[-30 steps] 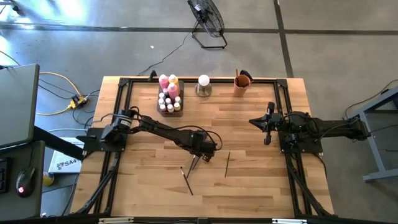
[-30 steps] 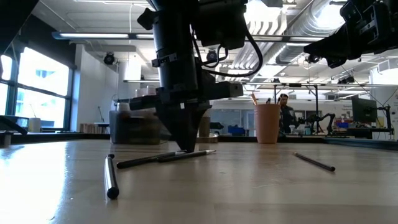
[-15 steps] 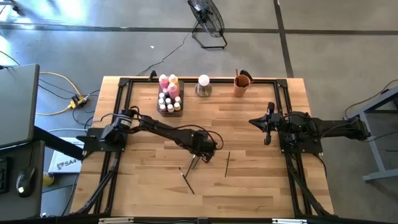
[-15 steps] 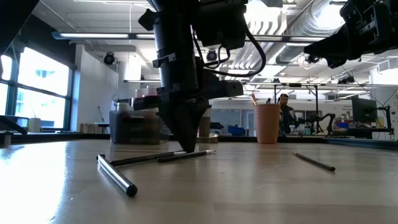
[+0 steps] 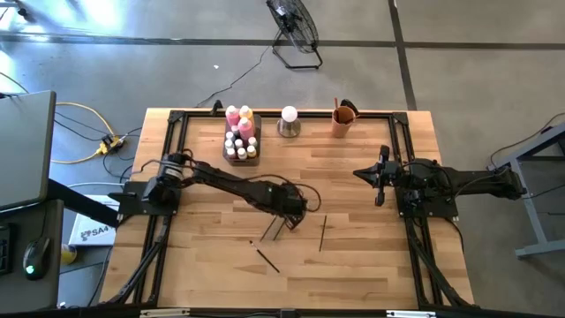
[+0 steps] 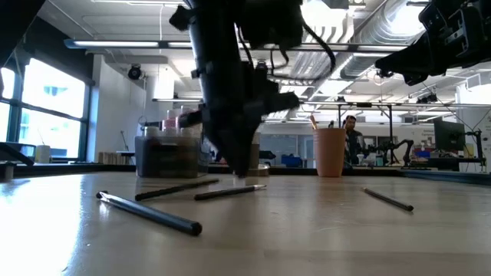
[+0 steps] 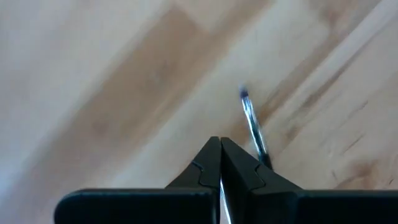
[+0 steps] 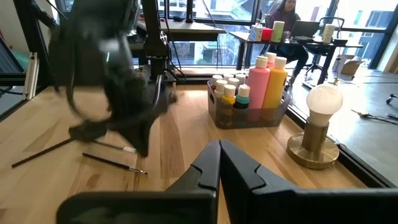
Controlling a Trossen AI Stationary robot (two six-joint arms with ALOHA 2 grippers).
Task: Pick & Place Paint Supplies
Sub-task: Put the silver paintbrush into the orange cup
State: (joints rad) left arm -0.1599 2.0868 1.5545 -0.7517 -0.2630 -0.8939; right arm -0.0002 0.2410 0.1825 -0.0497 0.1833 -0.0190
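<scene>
Left gripper (image 5: 281,223) pinched on a paintbrush (image 5: 271,230) at mid-table!

Your left claw's fingers (image 7: 211,163) are clamped together with the thin brush caught between them, one end raised off the wood. Three more brushes (image 5: 267,260) (image 5: 322,233) lie flat nearby, bottles (image 5: 240,134) sit at the far edge, and your right gripper (image 5: 380,177) waits closed, empty, at its side.

Grey concrete floor (image 5: 494,53), black floor fan (image 5: 295,28), tall windows (image 6: 46,115), exposed ceiling ducts (image 6: 368,31)
</scene>
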